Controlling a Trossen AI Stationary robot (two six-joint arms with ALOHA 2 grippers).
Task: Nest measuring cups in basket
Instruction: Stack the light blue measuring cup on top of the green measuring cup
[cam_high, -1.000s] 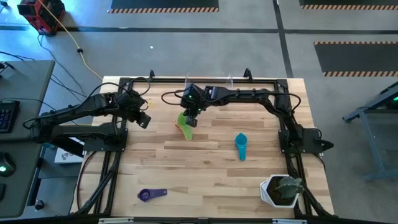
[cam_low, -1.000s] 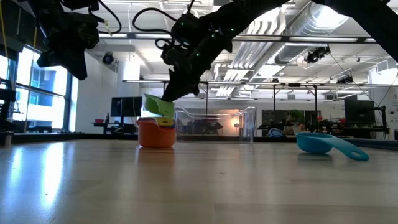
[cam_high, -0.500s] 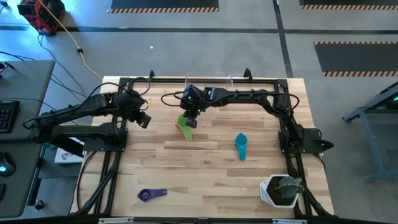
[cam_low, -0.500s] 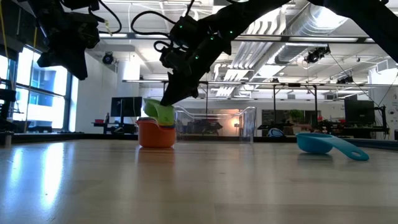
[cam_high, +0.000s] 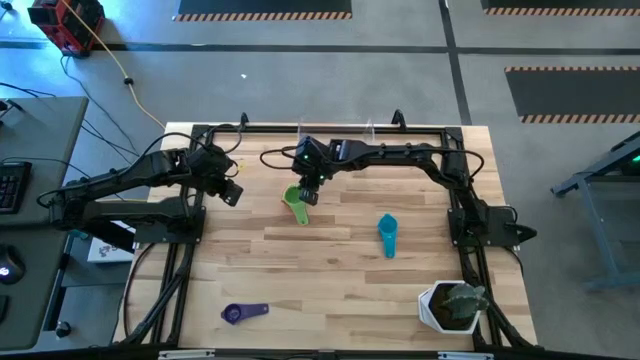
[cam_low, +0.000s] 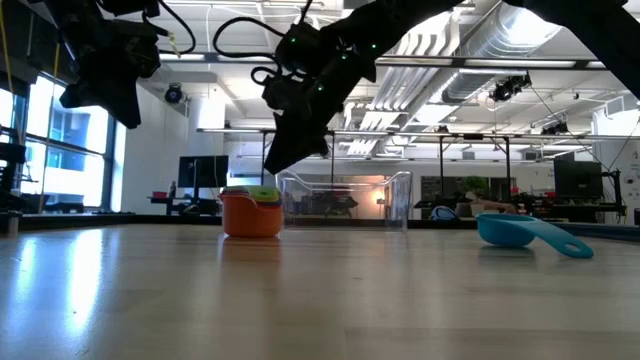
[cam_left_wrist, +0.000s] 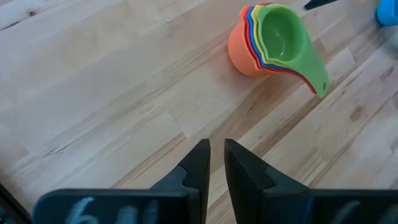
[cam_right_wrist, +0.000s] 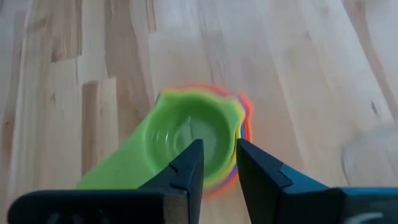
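A glossy green cup (cam_high: 294, 203) sat nested atop the smooth plastic stack (cam_left_wrist: 252, 43) on pale wood-grain table (cam_high: 330, 270), centre-left of the high view, before the clear basket (cam_low: 345, 199). The right gripper (cam_right_wrist: 216, 163) hung just above it, fingers slightly apart, holding nothing. The left gripper (cam_left_wrist: 216, 163), nearly closed and empty, waited at upper left.

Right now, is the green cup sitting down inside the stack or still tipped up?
Seated inside: the green cup lies level in the stack, its rim just above the others.

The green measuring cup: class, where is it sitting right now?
In the high view the green measuring cup sits nested on top of the orange-based stack, on the table's far-middle, directly under the right gripper and before the clear basket.
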